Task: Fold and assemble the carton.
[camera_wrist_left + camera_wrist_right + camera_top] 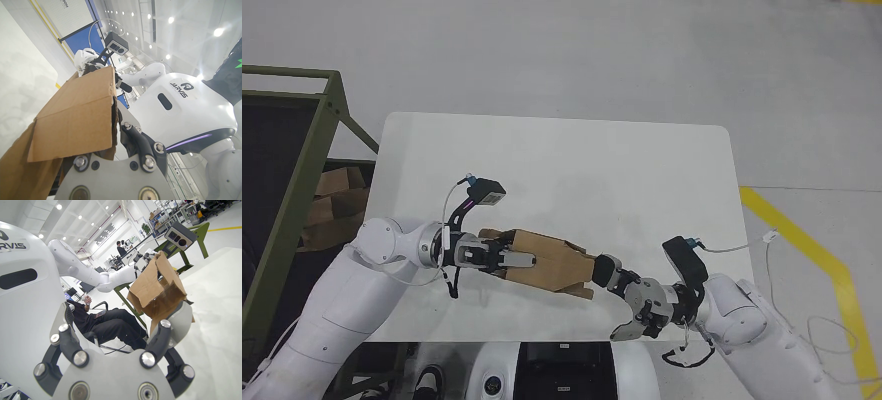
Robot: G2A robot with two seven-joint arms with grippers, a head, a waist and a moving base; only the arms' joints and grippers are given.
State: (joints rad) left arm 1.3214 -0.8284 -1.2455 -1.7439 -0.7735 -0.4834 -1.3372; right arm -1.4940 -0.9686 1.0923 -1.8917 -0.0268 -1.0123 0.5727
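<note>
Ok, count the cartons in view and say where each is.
1. The carton is over the table, clamped by the left gripper, the open right gripper at its other end. Cardboard left of the table may hide more.

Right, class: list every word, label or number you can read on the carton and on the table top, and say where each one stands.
carton: none; the faces that show are plain brown cardboard.
table: none; no print on its white top.
</note>
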